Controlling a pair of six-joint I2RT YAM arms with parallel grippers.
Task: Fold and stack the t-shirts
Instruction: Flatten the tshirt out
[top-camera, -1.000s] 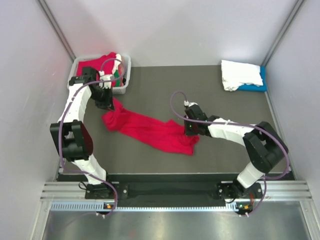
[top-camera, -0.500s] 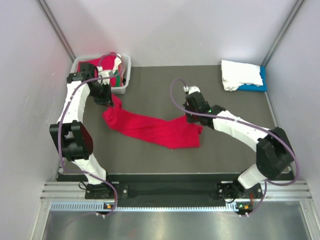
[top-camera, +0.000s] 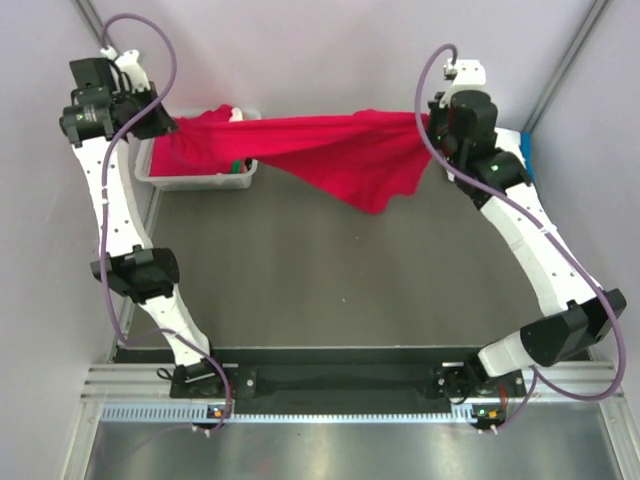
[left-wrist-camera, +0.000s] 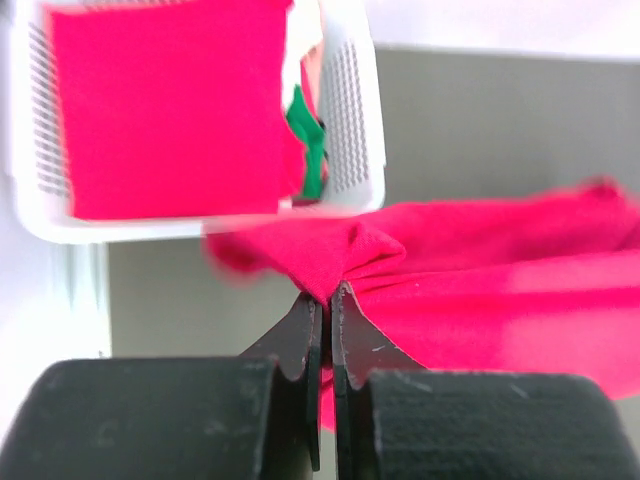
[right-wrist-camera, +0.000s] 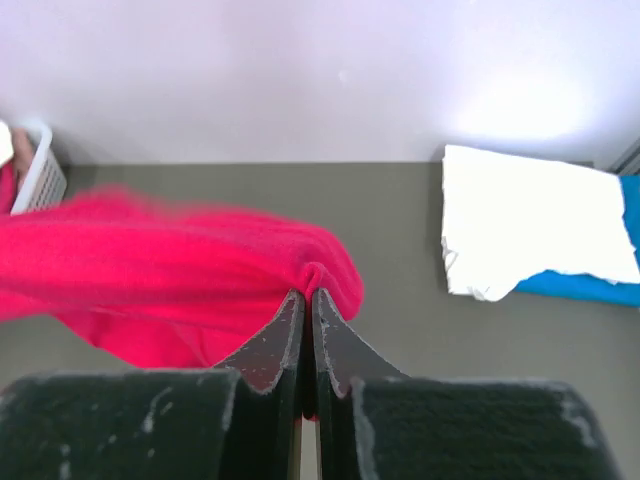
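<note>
Plain bright red t-shirt (top-camera: 340, 150), solid colour, no print showing. At ten o'clock the tub (top-camera: 195, 182), pale white with dotted mesh walls; red cloth (left-wrist-camera: 170, 110) and green cloth (left-wrist-camera: 305, 140) inside. At two o'clock, a white shirt (right-wrist-camera: 530, 225) and a blue shirt (right-wrist-camera: 590, 288). Table (top-camera: 350, 280) dark grey. Left arm (top-camera: 105, 200) and right arm (top-camera: 530, 240) white with black joints, cables (top-camera: 160, 60) purple.

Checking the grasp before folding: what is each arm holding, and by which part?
One bright red cloth t-shirt, stretched between them; left and right jaws each pinch a bunched end.
</note>
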